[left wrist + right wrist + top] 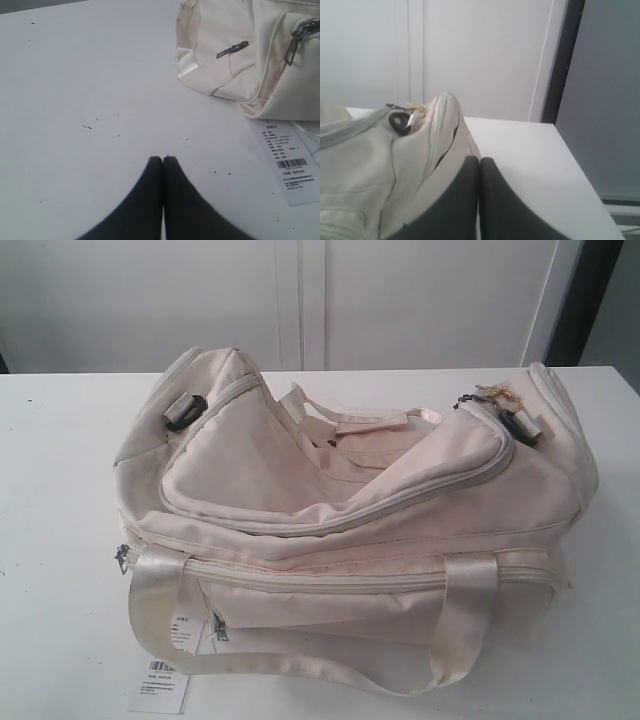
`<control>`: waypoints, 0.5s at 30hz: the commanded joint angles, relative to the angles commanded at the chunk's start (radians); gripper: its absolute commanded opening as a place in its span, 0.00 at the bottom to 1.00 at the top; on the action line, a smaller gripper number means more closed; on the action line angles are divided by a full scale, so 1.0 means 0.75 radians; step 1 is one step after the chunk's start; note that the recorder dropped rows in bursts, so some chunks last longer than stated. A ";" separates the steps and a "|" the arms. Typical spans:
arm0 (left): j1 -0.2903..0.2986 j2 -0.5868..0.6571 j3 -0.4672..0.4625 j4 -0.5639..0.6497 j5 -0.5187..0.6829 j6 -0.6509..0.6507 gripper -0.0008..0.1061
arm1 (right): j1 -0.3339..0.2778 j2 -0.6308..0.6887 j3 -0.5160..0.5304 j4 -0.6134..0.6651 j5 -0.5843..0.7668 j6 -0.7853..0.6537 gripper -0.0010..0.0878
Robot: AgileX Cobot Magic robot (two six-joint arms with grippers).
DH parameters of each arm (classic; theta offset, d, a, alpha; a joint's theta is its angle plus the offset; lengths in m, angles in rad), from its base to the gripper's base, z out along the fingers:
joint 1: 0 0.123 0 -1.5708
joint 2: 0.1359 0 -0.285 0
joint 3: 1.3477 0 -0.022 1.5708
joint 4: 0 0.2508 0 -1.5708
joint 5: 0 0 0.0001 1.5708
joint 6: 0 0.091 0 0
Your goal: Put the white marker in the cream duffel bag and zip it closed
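At desk centre, the cream duffel bag rests on its base, long axis running 9 to 3 o'clock, so the curved top flap faces upward for access. Its paper tag trails out at 7 o'clock. The white marker appears in no view; whether it is inside cannot be told. The left claw is fully closed and empty over bare desk off the bag's 7 o'clock corner. The right claw, likewise closed and empty, is beside the 3 o'clock end, still moving, clear of the fabric.

White table, paper barcode tag near its edge, pale wall, perhaps cupboard doors
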 joint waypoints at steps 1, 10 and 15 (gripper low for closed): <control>0.000 0.000 0.000 0.000 0.000 0.000 0.01 | 0.000 0.000 0.015 0.000 -0.006 0.000 0.01; 0.000 0.000 0.000 0.000 0.000 0.000 0.01 | 0.000 0.000 0.163 0.000 -0.079 0.000 0.01; 0.000 0.000 0.000 0.000 0.000 0.000 0.01 | 0.000 0.000 0.239 0.000 -0.114 0.000 0.01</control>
